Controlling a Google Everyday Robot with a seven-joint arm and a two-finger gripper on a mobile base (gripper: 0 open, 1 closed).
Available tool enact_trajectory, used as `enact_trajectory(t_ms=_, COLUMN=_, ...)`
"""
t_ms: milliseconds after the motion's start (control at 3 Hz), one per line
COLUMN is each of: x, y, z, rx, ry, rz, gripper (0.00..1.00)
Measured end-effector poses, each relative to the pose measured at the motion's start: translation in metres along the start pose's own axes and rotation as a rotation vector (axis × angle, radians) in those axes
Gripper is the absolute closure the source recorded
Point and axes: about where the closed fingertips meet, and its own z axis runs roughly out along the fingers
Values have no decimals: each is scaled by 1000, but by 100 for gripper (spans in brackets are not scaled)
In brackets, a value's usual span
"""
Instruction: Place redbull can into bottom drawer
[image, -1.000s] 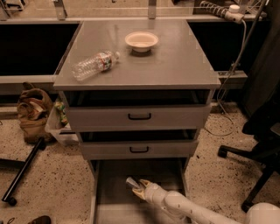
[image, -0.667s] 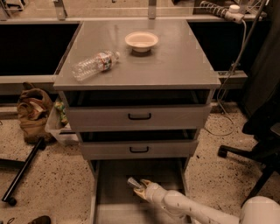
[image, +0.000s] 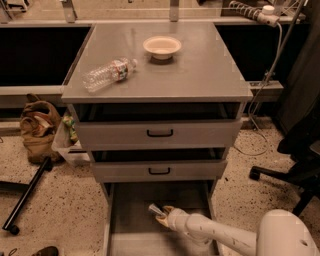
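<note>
The redbull can, a slim silver can, lies tilted low inside the open bottom drawer, the grey tray pulled out at the foot of the cabinet. My gripper reaches into the drawer from the lower right on a white arm. It is shut on the can, whose top end sticks out to the upper left of the fingers. Whether the can touches the drawer floor I cannot tell.
Two upper drawers with black handles stand slightly open. A clear water bottle lies on the cabinet top beside a white bowl. A brown bag and a black pole are at the left. A chair base is at the right.
The arm has moved a little lower into the drawer. The can stays in the gripper at nearly the same spot.
</note>
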Motion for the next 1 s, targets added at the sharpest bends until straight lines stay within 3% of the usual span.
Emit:
enact_trajectory(t_ms=333, x=11, y=2, z=9, rx=-14, ry=34, rz=-6, gripper=100)
enact_trajectory(t_ms=667, x=22, y=2, z=15, rx=-36, ry=19, rz=33, gripper=100)
enact_trajectory(t_ms=1000, x=22, y=3, z=16, rx=-47, ry=16, rz=35, gripper=81)
